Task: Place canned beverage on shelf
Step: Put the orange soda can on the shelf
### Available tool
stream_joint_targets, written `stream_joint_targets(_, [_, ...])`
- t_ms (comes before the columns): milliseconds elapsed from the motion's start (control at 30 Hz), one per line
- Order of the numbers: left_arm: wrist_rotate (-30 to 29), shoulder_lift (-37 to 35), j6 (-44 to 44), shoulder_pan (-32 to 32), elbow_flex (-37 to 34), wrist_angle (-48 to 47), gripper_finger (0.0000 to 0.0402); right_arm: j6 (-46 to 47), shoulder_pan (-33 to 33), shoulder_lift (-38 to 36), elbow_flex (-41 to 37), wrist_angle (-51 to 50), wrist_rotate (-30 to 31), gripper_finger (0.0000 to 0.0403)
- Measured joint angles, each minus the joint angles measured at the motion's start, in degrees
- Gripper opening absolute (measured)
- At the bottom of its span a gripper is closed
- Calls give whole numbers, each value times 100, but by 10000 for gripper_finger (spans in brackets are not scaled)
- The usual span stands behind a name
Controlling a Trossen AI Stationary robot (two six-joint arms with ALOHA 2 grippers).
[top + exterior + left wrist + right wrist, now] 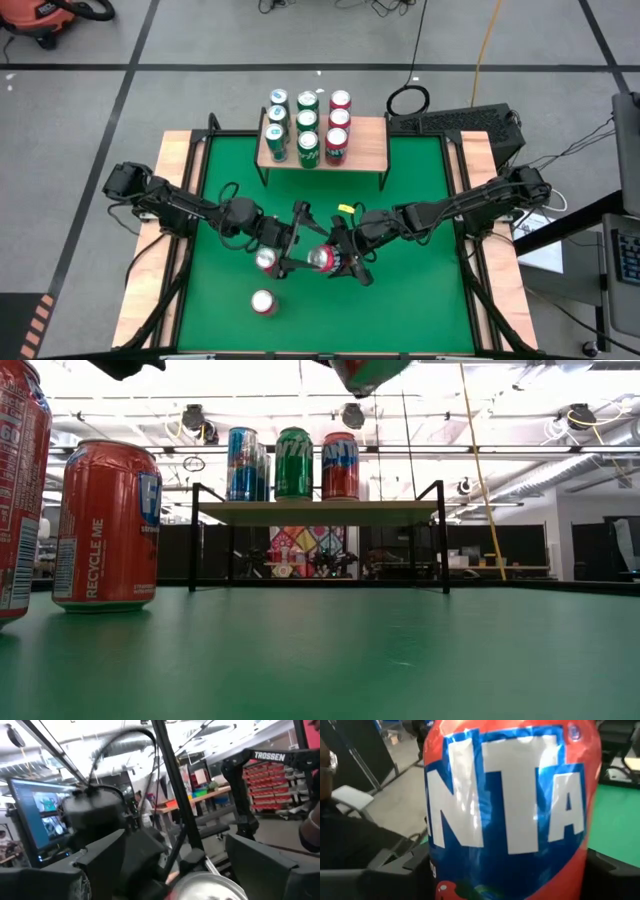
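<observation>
My right gripper (335, 262) is shut on a red Fanta can (322, 258), held high above the middle of the green table; only the can's lower end (365, 372) shows in the low view. My left gripper (292, 242) hangs open just to the left of it, above the table, touching nothing. A silver can top (205, 887) shows low between its fingers. The shelf (372, 140), a wooden plank on black legs, stands at the far edge and carries several upright blue, green and red cans (293, 463). My right gripper pinches the Fanta can's side wall (436, 845) between its two fingers (390, 870), one on each side of the can's body. The fingers come about level from the table's right side. The can is tilted and lifted clear of the table.
Two more red cans stand upright on the green top: one under my left gripper (267, 260), which also shows in the low view (105, 525), and one nearer the front edge (263, 302). The table's right half (420, 290) is bare green.
</observation>
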Motion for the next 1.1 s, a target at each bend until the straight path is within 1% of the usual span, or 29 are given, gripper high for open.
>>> stream_joint_targets(100, [1, 2, -21, 0, -2, 57, 348, -26, 15, -62, -6, 53, -39, 293])
stream_joint_targets(233, [-126, 5, 10, -9, -2, 115, 373, -24, -16, -154, 14, 77, -13, 293])
stream_joint_targets(300, [-332, 7, 122, -45, -4, 133, 385, 0, -31, -170, 14, -53, 20, 293])
stream_joint_targets(433, [-1117, 6, 327, -81, -7, 137, 398, 7, -31, -206, 14, -292, 6, 293])
stream_joint_targets(600, [-1355, -106, 387, -81, -13, 85, 400, 15, -24, -267, 12, -856, 8, 293])
stream_joint_targets(700, [-1525, -180, 385, -90, -15, 78, 400, -37, -30, -463, 12, -1224, 113, 293])
stream_joint_targets(833, [-2256, -331, 265, -140, -15, -13, 400, -203, -22, -823, 14, -1846, 578, 293])
stream_joint_targets(967, [-3112, -463, 160, -266, -15, -327, 400, -276, -28, -1276, -63, -2444, 793, 293])
stream_joint_targets(1033, [-3459, -485, -25, -333, -15, -388, 400, -253, -26, -1556, -258, -2487, 807, 293])
stream_joint_targets(1100, [-3716, -487, -207, -419, -15, -455, 400, -122, -21, -1842, -582, -2309, 896, 293])
